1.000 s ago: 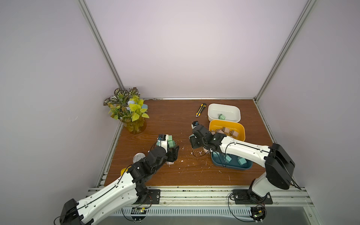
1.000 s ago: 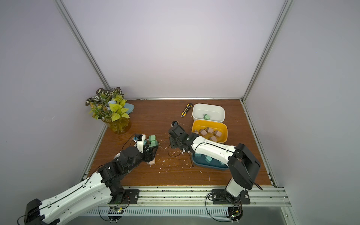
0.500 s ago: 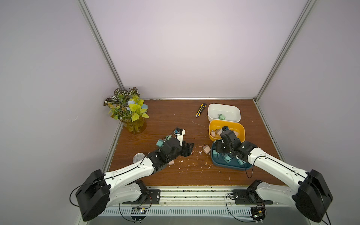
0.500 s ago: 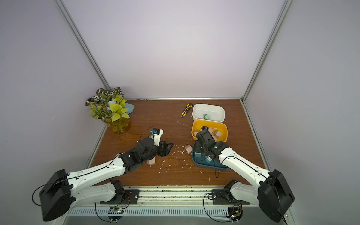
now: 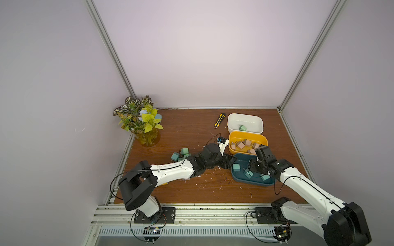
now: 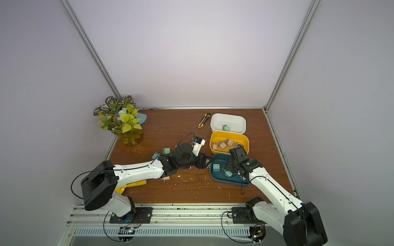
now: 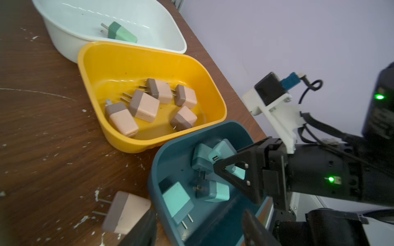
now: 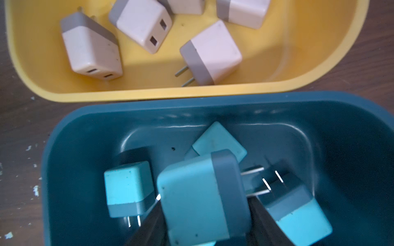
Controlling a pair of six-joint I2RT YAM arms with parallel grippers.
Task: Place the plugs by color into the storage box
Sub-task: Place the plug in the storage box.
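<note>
Lilac-walled booth around a wooden table

We see smooth pale lilac wall panels [image 5: 202,53] on three sides, joined at the rear corners by slanting silver aluminium posts [image 5: 113,53]. Lower centre in both top views lies the dark brown wood-grain tabletop [image 5: 187,127], flecked with white, and a ribbed silver metal rail [image 5: 213,213] runs along its bottom edge. A leafy green plant in a yellow glass vase [image 5: 140,123] stands at the table's upper-left corner. The light is soft and even.
</note>
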